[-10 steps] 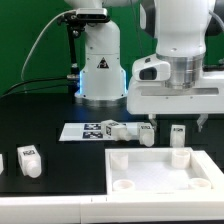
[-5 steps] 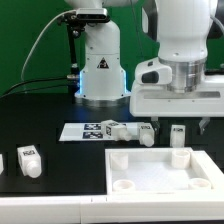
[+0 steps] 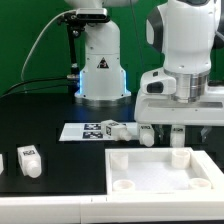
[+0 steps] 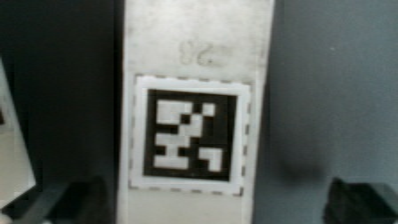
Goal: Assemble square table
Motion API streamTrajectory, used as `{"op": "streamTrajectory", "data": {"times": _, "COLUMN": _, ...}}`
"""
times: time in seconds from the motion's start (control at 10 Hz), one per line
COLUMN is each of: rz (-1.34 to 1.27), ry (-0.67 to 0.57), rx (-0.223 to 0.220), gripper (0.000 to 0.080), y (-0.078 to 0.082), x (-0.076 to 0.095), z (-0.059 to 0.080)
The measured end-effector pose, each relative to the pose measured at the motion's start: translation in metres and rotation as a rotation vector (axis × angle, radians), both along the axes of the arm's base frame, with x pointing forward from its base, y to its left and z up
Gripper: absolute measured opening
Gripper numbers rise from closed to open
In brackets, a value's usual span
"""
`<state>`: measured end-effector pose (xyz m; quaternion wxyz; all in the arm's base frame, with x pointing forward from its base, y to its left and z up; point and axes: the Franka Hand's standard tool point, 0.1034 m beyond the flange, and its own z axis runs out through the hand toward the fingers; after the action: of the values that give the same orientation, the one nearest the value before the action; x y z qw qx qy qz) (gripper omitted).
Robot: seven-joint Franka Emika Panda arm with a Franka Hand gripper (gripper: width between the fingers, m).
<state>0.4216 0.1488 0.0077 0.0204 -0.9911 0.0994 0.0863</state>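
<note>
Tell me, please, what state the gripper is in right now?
Gripper: open, its fingers either side of a white table leg, not clamped.

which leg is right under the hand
The rightmost leg in the exterior view, just behind the table top; the others sit further left, clear of the hand.

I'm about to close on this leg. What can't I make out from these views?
- Exterior view: the gaps between the gripper and the leg are too small to judge.
- Wrist view: the leg's ends are cut off by the frame, and the picture is blurred.
- Exterior view: the top runs off the right edge.
- Exterior view: the marker board tags are too small to read.
</note>
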Motion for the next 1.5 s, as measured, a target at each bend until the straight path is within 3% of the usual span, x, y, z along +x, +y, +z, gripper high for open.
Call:
{"op": "streamTrajectory", "data": {"times": 0.1, "rz": 0.000, "ry": 0.000, "rx": 0.000, "gripper": 0.0515, "y": 0.000, "x": 0.000, "z": 0.000}}
{"op": "streamTrajectory", "data": {"times": 0.3, "rz": 0.025, "ry": -0.002, "rx": 0.004, "gripper": 0.0284, "y": 0.001, "x": 0.000, "z": 0.000}}
{"op": "streamTrajectory", "data": {"times": 0.5, "rz": 0.205, "ry": -0.019, "rx": 0.013, "gripper": 0.0284, "y": 0.021, "x": 0.005, "z": 0.020}}
{"op": "streamTrajectory", "data": {"times": 0.6, "rz": 0.403, "ry": -0.049, "rx": 0.036, "gripper": 0.0284, "y": 0.021, "x": 0.011, "z": 0.025}}
{"op": "streamTrajectory", "data": {"times": 1.0, "rz": 0.669, "ry": -0.065, "rx": 0.058, "gripper": 0.0284, "y": 0.020, "x": 0.013, "z": 0.024}}
{"op": "streamTrajectory", "data": {"times": 1.2, "rz": 0.942, "ry": -0.155, "rx": 0.088, "gripper": 0.0285, "y": 0.037, "x": 0.032, "z": 0.029}}
{"op": "streamTrajectory", "data": {"times": 1.5, "rz": 1.101, "ry": -0.164, "rx": 0.092, "gripper": 0.0285, "y": 0.034, "x": 0.033, "z": 0.026}}
